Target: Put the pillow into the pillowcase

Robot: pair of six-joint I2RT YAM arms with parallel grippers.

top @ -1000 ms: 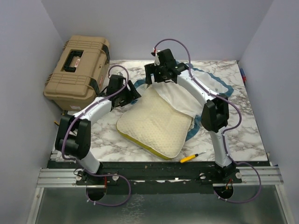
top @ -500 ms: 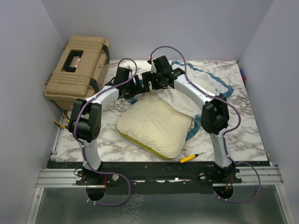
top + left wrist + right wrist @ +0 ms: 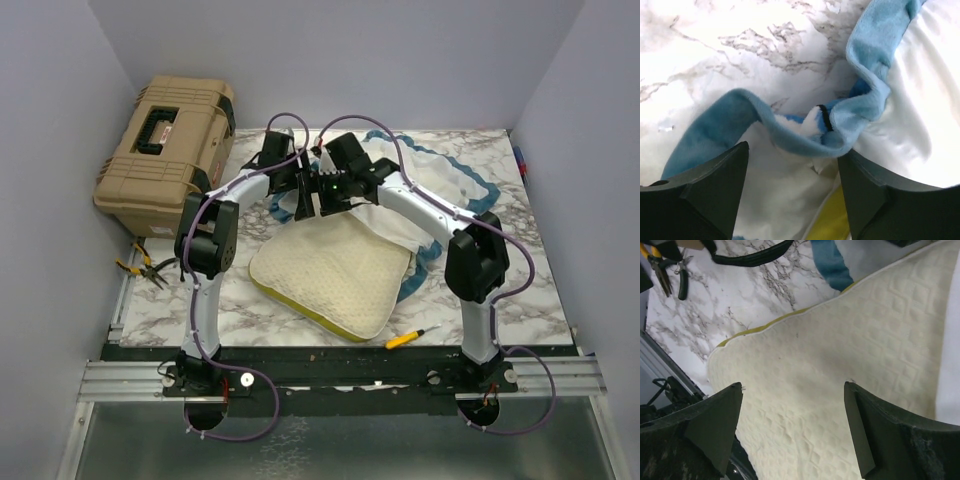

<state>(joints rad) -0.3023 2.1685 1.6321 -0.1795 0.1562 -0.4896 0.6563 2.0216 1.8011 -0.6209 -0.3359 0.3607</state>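
The cream quilted pillow [image 3: 330,275] lies in the middle of the table, its far end under the pillowcase [image 3: 430,175], which shows its white inside and blue trim. My left gripper [image 3: 293,192] is open over the case's near-left edge. In the left wrist view the blue trim [image 3: 790,135] folds between the open jaws of the left gripper [image 3: 792,172], with white lining [image 3: 900,100] and the pillow's mustard band [image 3: 832,220] beneath. My right gripper [image 3: 322,196] is open beside it. In the right wrist view the right gripper [image 3: 792,405] hovers over the pillow [image 3: 840,365], empty.
A tan hard case [image 3: 165,150] stands at the back left. Pliers [image 3: 150,270] lie by the left edge and show in the right wrist view [image 3: 670,270]. A yellow screwdriver [image 3: 410,338] lies near the front edge. The marble table [image 3: 520,270] shows at the right.
My left arm has lowered and moved further back, over the pillowcase's trim. My right gripper has lowered slightly toward the pillow's far end.
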